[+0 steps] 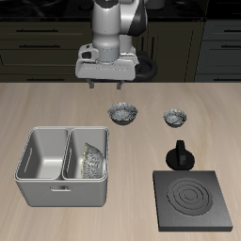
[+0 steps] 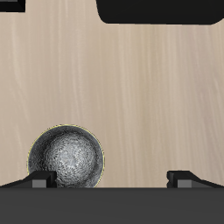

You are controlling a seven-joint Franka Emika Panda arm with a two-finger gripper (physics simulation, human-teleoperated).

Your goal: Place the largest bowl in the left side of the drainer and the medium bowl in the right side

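1. the hand [image 1: 108, 86] hangs above the worktop [image 1: 56, 108], fingers spread apart, holding nothing.
2. the medium bowl [image 1: 123, 114] sits upright on the worktop, just at 5 o'clock from the hand.
3. the largest bowl [image 1: 91, 160] leans tilted inside 1 compartment of the drainer [image 1: 58, 192], the one nearer the black stove plate [image 1: 195, 200].
4. the smallest bowl [image 1: 175, 118] stands at 3 o'clock from the medium bowl, well apart.

I see a light wood table [image 1: 56, 108]. Resting on it: drainer [image 1: 38, 188] near the front edge, black stove plate [image 1: 195, 200] also at the front, well apart from the drainer. A black knob-like piece [image 1: 180, 155] sits just behind the stove. Farther back, medium bowl [image 1: 123, 114] and small bowl [image 1: 175, 118] stand side by side, apart. Wrist view: one bowl upright on bare wood
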